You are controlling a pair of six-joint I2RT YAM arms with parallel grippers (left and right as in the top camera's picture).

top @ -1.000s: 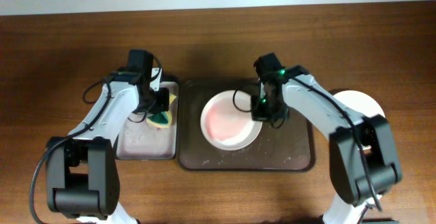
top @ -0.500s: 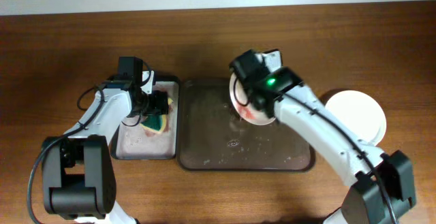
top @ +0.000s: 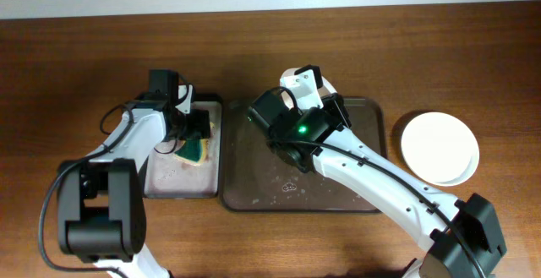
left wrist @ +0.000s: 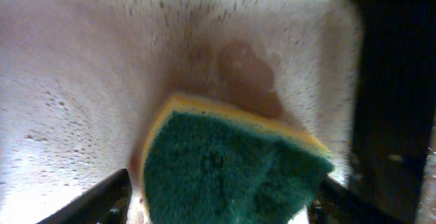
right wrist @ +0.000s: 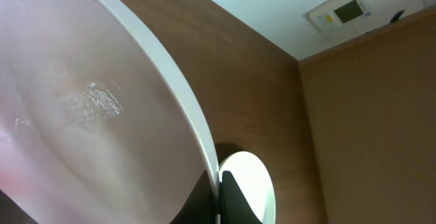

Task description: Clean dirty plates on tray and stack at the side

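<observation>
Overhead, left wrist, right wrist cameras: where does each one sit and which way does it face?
Overhead: above the table, looking straight down at the tray, basin and both arms.
Left wrist: on the left arm, looking down into the basin at the sponge; both fingertips show.
Right wrist: on the right arm, tilted sideways, filled by the gripped plate; both fingertips show.
Shared: overhead and right wrist both show the white plate beside the tray.

right wrist: plate [right wrist: 82, 115] cut off by left and bottom edges, right gripper [right wrist: 219, 200] only a dark sliver | overhead: same plate mostly hidden under right arm, toward far edge | left wrist: sponge [left wrist: 228, 166] blurred, cut off at bottom; left gripper [left wrist: 221, 198] only finger tips, grip not clear
</observation>
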